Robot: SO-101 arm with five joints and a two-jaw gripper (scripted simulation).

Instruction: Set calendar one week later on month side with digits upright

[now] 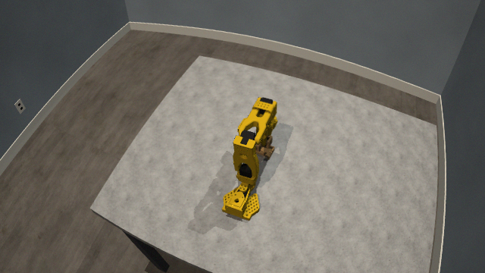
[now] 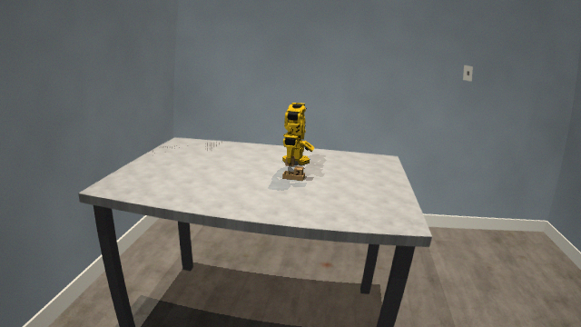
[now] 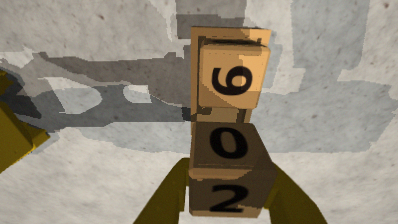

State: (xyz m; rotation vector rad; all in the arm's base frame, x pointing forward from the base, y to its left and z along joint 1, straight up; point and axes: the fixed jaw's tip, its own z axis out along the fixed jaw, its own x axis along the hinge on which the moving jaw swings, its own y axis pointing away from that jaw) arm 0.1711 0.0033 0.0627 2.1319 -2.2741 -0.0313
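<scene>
Grey worktop [image 1: 341,171] [image 2: 204,191] [image 3: 100,185] bore tray [image 1: 270,153] [image 2: 290,177] [image 3: 194,80]; seated cube [image 2: 299,172] [image 3: 235,77] sat inside, wrist view's twelve o'clock. End effector [image 2: 290,164] [image 3: 230,185] gripped lifted cube [image 3: 227,172], six o'clock. Placement, release remained; final date unclear.

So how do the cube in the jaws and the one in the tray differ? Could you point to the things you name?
The held cube [image 3: 232,171] is gripped; the tray cube [image 2: 299,172] [image 3: 207,75] sits in the tray [image 2: 294,177] [image 3: 194,75]. To the wrist camera, the held cube shows 0 and 2, the tray cube a 6 or 9. Both carry black digits.
</scene>
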